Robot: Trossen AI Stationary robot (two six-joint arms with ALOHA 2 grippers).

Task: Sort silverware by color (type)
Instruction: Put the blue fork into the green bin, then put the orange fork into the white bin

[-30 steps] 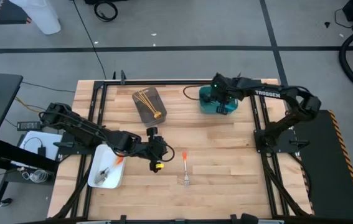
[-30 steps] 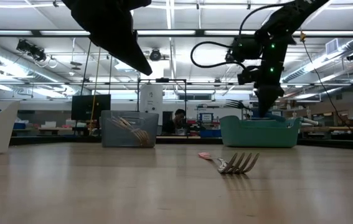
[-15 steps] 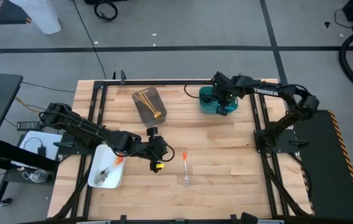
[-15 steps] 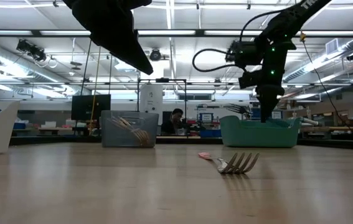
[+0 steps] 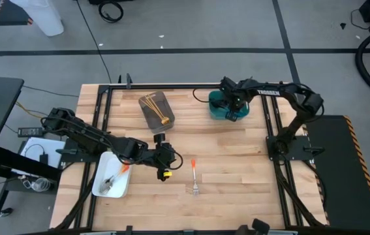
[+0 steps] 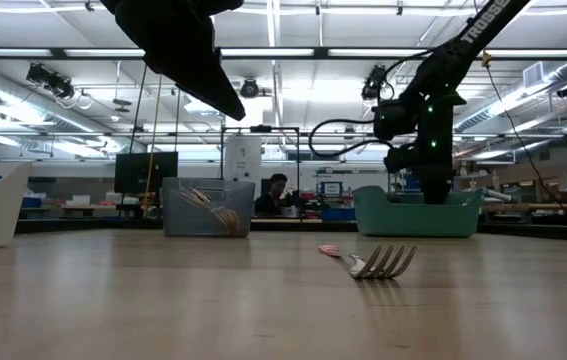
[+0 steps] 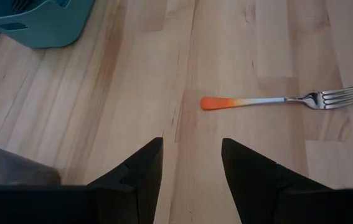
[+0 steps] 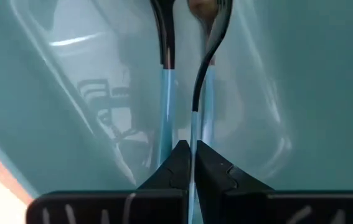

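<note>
While 1 orange-handled fork (image 5: 194,177) lay alone on the bare wood near the middle of the table (image 5: 237,163), tines toward the near edge, the rest of the silverware sat sorted: gold forks (image 5: 153,106) in the grey tray (image 5: 165,112) at the far left, a few pieces in the white tray (image 5: 100,176) at the near left, and blue-handled forks (image 8: 165,93) in the teal tray (image 5: 218,109) at the far right. The left gripper (image 5: 166,160) hovered just left of the orange-handled fork, its fingers (image 7: 140,171) apart and empty. The right gripper (image 5: 231,104) reached down into the teal tray, fingers pinched together on 1 slim blue-handled fork (image 8: 200,99). To finish that step well, it should probably release low inside the tray, then lift straight up so nothing snags. The left gripper would need to straddle the orange handle squarely before closing.
</note>
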